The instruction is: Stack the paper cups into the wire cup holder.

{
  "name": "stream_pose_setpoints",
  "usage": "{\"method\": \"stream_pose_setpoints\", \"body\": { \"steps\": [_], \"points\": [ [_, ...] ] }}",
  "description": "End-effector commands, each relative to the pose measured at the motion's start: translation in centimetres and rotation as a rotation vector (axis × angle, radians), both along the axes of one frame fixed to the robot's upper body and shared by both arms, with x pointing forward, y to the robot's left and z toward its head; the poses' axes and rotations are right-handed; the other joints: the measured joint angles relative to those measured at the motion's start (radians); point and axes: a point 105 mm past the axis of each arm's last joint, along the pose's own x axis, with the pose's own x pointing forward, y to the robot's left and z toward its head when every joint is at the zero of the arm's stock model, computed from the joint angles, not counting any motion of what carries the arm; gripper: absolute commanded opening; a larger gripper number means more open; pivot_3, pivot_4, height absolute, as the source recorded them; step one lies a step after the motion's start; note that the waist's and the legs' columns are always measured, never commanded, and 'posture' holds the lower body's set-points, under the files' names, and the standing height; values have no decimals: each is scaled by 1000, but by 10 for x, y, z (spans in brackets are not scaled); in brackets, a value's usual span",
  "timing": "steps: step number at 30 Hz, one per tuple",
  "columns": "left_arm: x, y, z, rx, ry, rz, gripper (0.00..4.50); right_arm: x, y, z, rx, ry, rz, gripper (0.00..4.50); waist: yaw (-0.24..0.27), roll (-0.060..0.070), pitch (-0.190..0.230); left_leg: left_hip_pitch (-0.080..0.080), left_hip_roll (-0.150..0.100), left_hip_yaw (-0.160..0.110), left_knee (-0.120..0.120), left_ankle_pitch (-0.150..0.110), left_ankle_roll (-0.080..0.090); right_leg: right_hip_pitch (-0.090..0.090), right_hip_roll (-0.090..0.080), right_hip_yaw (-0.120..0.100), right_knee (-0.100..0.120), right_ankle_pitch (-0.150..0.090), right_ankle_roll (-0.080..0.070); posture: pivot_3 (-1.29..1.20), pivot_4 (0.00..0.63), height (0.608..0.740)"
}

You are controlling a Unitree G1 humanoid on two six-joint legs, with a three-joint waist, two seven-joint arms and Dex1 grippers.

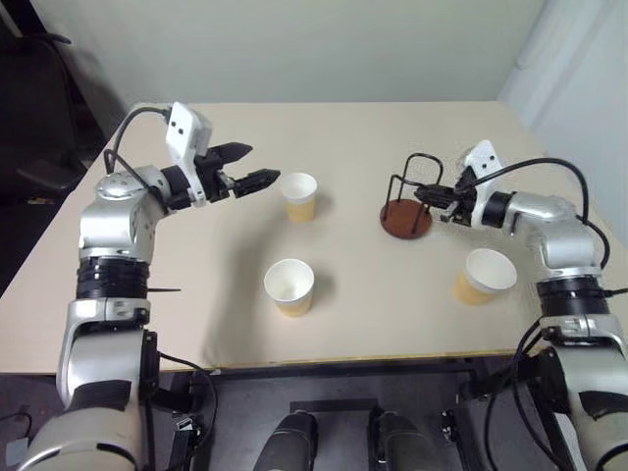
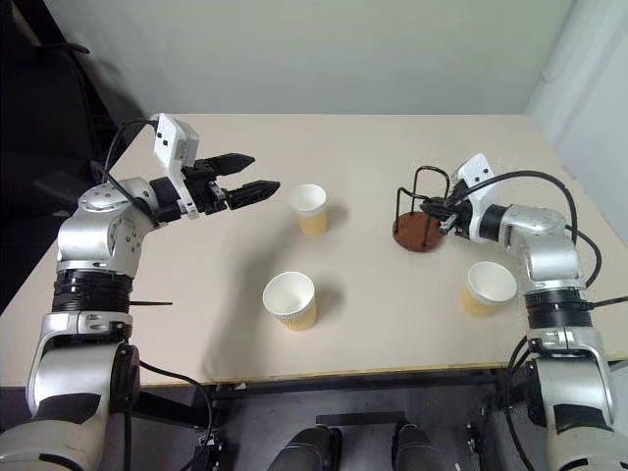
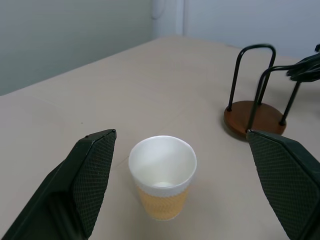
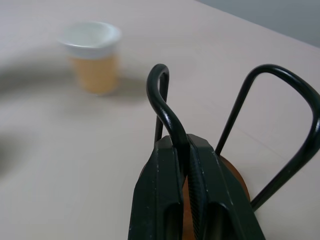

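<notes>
Setup step: the right gripper (image 4: 182,150) clamps a wire loop of the wire cup holder (image 1: 406,218), right of centre — moving it. The left gripper (image 1: 245,167), gaping wide, faces the paper cup (image 1: 298,195) at upper centre — next it must close around that.

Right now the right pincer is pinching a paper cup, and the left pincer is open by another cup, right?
Not quite. The right pincer is pinching a wire loop of the holder, not a cup; the right wrist view shows it. The left pincer is open by a cup.

A beige table (image 1: 373,324) with a dark front edge stands against a plain pale wall (image 1: 294,49). Dark furniture, possibly a chair (image 1: 39,108), sits at the left, and a lighter white surface (image 1: 589,88) at the right
</notes>
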Motion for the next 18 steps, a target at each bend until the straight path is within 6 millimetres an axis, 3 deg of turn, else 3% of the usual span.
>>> {"method": "stream_pose_setpoints", "body": {
  "steps": [1,12,18],
  "points": [
    [-2,2,21,25,-70,-9,4500,-18,19,15,7,-29,91,69,-1,0,0,0,0,0,0,0,0,0,0,0,0,0,0,0,150,740],
    [-1,2,23,38,-71,-19,4500,-41,59,-12,17,66,227,69,-1,0,0,0,0,0,0,4,1,0,0,0,1,0,0,0,150,740],
    [-2,3,22,39,-70,-15,4500,-37,65,-16,10,71,239,69,-1,0,0,0,0,0,1,4,1,0,0,0,1,0,0,0,150,740]
  ]
}}
